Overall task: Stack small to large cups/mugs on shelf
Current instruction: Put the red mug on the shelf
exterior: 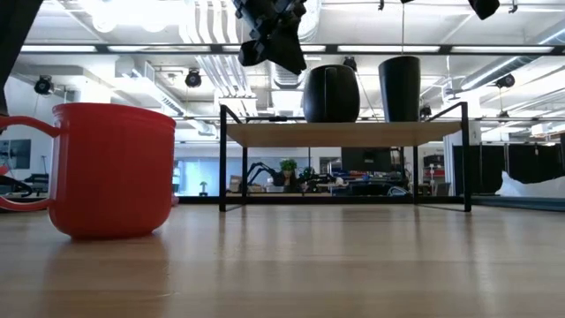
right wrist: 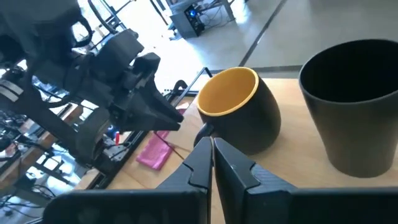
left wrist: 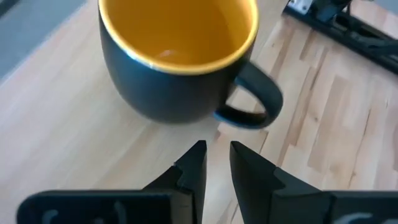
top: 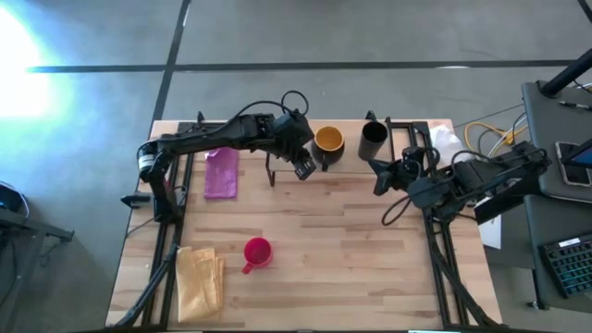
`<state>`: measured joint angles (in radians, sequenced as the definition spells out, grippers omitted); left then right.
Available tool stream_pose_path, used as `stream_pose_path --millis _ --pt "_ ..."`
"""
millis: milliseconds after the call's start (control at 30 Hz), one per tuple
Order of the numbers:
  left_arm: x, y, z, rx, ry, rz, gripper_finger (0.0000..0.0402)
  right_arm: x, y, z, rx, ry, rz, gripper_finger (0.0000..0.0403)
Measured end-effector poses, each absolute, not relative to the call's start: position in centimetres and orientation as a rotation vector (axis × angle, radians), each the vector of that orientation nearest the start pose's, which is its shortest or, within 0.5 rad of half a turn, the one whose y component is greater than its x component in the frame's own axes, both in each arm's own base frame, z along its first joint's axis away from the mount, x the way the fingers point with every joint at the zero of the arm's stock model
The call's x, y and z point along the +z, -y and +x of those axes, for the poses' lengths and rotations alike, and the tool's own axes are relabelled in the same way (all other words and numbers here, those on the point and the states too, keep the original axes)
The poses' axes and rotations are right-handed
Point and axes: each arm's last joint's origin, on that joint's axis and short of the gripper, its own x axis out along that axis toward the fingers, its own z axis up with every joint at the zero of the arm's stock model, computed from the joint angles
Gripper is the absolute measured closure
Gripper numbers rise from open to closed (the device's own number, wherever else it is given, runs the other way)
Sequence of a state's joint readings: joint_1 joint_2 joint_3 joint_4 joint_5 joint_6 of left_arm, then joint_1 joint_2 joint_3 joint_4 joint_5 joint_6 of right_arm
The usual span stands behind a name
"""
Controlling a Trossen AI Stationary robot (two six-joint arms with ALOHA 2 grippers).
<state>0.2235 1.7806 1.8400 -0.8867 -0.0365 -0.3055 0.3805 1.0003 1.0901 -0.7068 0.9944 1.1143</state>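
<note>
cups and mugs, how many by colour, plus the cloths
Red mug with handle, on the tabletop: 1
Dark mug with orange-yellow inside, on the shelf: 1
Tall plain black cup, on the shelf: 1
Purple cloth: 1
Yellow cloth: 1
Total: 5

Shelf crowded at its right half, bench wide open in front.

On the shelf [top: 344,165] the dark mug [top: 328,143] and the black cup [top: 373,140] stand side by side with a narrow gap, and the left claw [top: 305,166] hangs just at the mug's 8 o'clock, the right claw [top: 377,174] near the cup's 6 o'clock. Left of the mug the board is bare. Out front, only the red mug [top: 256,252] at 7 o'clock, the yellow cloth [top: 199,279] and the pink cloth [top: 221,173] break the bench [top: 351,259].
</note>
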Motion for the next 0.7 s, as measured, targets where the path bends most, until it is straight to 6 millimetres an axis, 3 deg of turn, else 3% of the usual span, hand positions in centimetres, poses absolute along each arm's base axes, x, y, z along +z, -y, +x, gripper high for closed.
stream_pose_path --millis 400,567,700 --pt "37.2 -8.4 33.9 0.313 -0.943 -0.208 0.0345 35.9 -4.4 17.7 -0.778 -0.108 0.642 0.0394" --pt "35.8 -8.1 32.4 0.305 -1.025 -0.193 0.0345 35.0 -4.8 18.4 -0.756 -0.159 0.669 0.0394" --pt "34.4 -6.9 29.3 0.346 -1.067 -0.275 0.0345 34.4 -5.0 18.7 -0.748 -0.182 0.742 0.0394"
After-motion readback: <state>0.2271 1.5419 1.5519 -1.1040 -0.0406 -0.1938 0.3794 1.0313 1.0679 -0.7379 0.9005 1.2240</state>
